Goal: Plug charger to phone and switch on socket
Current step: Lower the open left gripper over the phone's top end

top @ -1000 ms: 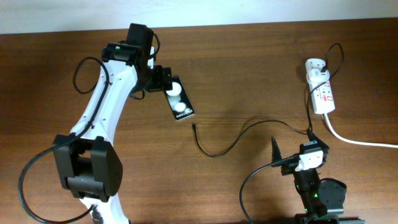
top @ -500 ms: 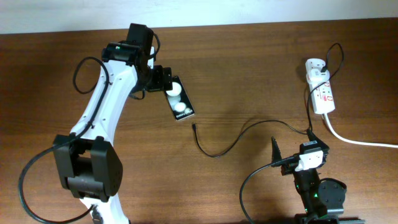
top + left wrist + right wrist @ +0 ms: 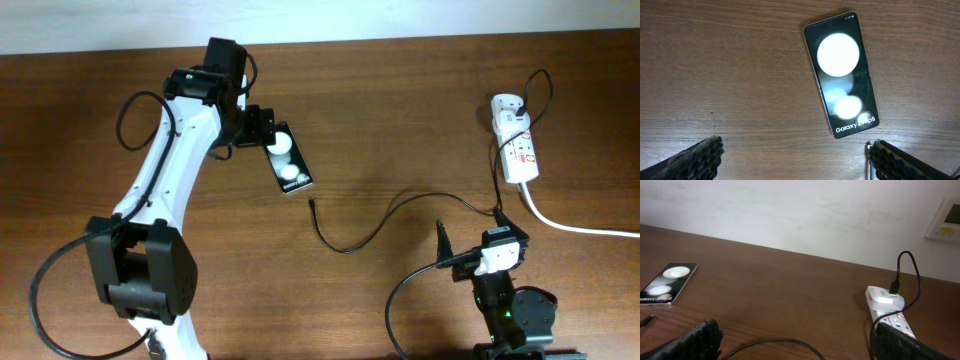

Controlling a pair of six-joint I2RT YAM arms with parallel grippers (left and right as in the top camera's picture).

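Jaws left and right gape empty; charger plug [image 3: 646, 320] cut off beside the phone [image 3: 667, 282].

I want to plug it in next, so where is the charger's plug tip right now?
In the overhead view the plug tip lies on the table near its middle, just off the lower right corner of the phone, not touching it.

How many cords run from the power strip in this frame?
2. The thin black charger cable runs from the adapter on the power strip to mid-table; the thick white cord leaves the strip's near end, heading right.
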